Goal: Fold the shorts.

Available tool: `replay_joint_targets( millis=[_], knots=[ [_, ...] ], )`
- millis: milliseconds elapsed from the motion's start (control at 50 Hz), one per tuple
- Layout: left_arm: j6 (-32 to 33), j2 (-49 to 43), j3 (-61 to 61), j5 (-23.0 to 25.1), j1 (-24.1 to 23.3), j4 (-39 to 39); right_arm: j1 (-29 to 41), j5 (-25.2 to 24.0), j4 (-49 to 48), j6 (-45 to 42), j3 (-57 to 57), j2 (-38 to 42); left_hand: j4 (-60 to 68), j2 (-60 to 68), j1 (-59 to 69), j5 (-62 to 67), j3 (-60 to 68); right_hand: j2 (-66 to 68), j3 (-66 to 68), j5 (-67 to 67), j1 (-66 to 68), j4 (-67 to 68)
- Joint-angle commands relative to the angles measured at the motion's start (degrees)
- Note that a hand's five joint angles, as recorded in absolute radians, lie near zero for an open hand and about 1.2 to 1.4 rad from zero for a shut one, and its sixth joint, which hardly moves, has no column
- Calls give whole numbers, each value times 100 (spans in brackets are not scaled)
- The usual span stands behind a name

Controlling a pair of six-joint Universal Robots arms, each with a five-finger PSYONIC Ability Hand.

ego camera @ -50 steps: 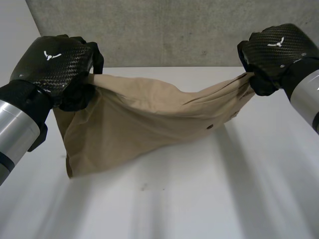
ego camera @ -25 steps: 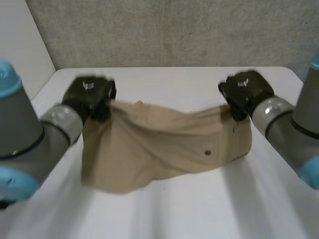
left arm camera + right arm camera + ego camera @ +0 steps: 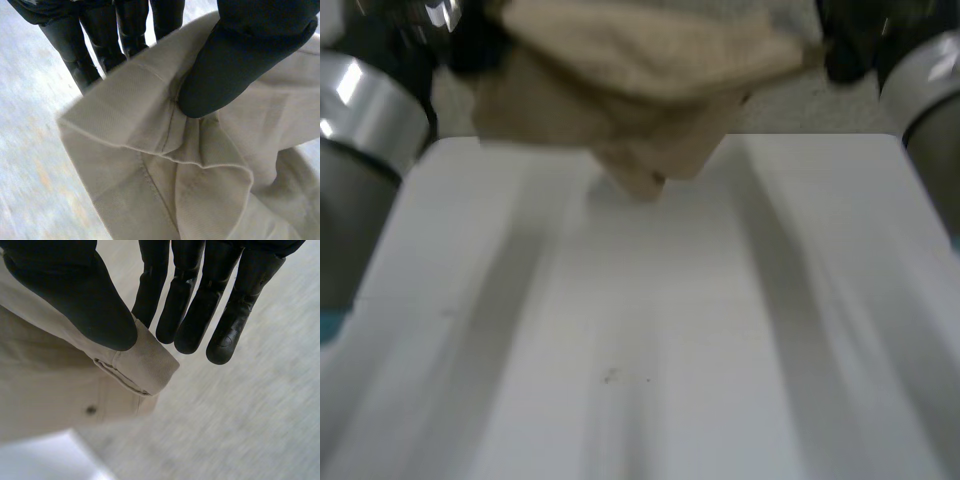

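— Tan shorts [image 3: 650,90] are hanging bunched between your left robot hand [image 3: 470,45] and your right robot hand [image 3: 850,50], raised over the far end of the counter [image 3: 650,340]. Their lowest fold is dangling right at the counter's far part; whether it is touching cannot be told.

— How is the left one gripping?

— Your left robot hand is pinching the cloth. In its wrist view the thumb is pressing a seamed fold against the fingers [image 3: 95,45], which are running down behind the fabric's edge. More cloth is sagging in loose folds past the thumb.

— And the right?

— Your right robot hand is clamping a corner of the waistband [image 3: 145,365]. Its thumb is bearing down on the band and squeezing it against the nearest finger, while the other fingers [image 3: 220,315] are stretching out straight beside the corner, clear of the cloth. A dark button [image 3: 90,410] is showing on the shorts just under the band, near that corner.

— Where are the arms?

— Your left arm [image 3: 370,110] and right arm [image 3: 920,80] are reaching forward along either side of the counter, with the shorts slung between the two robot hands.
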Motion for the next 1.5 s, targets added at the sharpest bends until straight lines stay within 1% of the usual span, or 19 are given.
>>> replay_joint_targets(
  millis=[20,140,280,440,580,660,820,880,920,940,980,1000,1040,1060,1120,1220,1280,1400,1500],
  knots=[
    [-6,-149,-1931,5,-113,321,-32,-41,-206,-8,1740,-133,1134,1136,1522,1373,1147,1258,1227,1310,2581,1172],
    [-6,-965,-2627,-21,-420,418,-14,-93,-541,-104,2716,227,1134,1136,1522,1373,1147,1258,1227,1310,2581,1172],
    [-6,-1073,-2909,-21,-781,-73,-40,-120,-427,-183,3103,263,1134,1136,1522,1373,1147,1258,1227,1310,2581,1172],
    [-23,-467,-2961,-21,-843,-1277,-40,-234,461,-1001,3429,-326,1134,1136,1522,1373,1147,1258,1227,1310,2581,1172],
    [12,280,-2804,-39,-843,-2525,-84,-234,1962,-1790,3456,-958,1134,1136,1522,1373,1147,1258,1227,1310,2581,1172],
    [3,878,-2742,-4,-834,-3159,-322,-234,2237,-2073,3473,-1179,1134,1136,1522,1373,1147,1258,1227,1310,2581,1172],
    [-32,721,-3005,-21,-878,-2598,-603,-498,2184,-2187,3605,-1460,1134,1136,1522,1373,1147,1258,1227,1310,2581,1172],
    [-32,457,-3014,-39,-931,-2430,-594,-646,1992,-2021,3718,-1460,245,246,632,483,257,1258,1227,1310,2581,1172],
    [-32,273,-2944,-65,-992,-2369,-594,-744,1693,-1784,3876,-1347,-825,-823,-437,-586,-812,1258,1227,1310,2581,1172],
    [-24,220,-2866,-83,-1001,-2342,-585,-735,1622,-1739,3912,-1276,-1998,-1996,-1610,-1759,-1985,1258,1227,1310,2581,1172],
    [-23,219,-2813,-83,-992,-2333,-585,-717,1507,-1686,3965,-1135,-2742,-2740,-2355,-2504,-2729,1258,1227,1310,2581,1172],
    [-23,246,-2638,-74,-931,-2298,-577,-709,1472,-1686,3991,-1083,-4215,-4213,-3827,-3976,-4202,1258,1227,1310,2581,1172],
    [-23,263,-2575,-65,-896,-2289,-559,-691,1402,-1686,4027,-951,-4613,-4611,-4225,-4374,-4600,1258,1227,1310,2581,1172],
    [-23,298,-2401,-56,-704,-2280,-559,-682,1393,-1686,4027,-924,-5533,-5531,-5145,-5294,-5520,1258,1227,1310,2581,1172],
    [-6,334,-2285,-48,-527,-2272,-603,-682,1384,-1686,4044,-915,-5559,-5557,-5171,-5320,-5546,1258,1227,1310,2581,1172],
    [29,360,-1978,31,350,-2105,-629,-682,1358,-1677,4053,-871,-5660,-5658,-5272,-5421,-5647,1258,1227,1310,2581,1172],
    [47,151,-1881,232,553,-1887,-603,-682,1340,-1677,4088,-880,-5660,-5658,-5272,-5421,-5647,1258,1227,1310,2581,1172],
    [82,-973,-1705,664,607,-1394,-576,-682,1235,-1677,4123,-845,-5492,-5490,-5104,-5253,-5479,1258,1227,1310,2581,1172],
    [82,-1957,-1083,664,563,-1270,-576,-682,1217,-1677,4132,-792,-5223,-5221,-4835,-4984,-5210,1258,1227,1310,2581,1172]
  ],
)
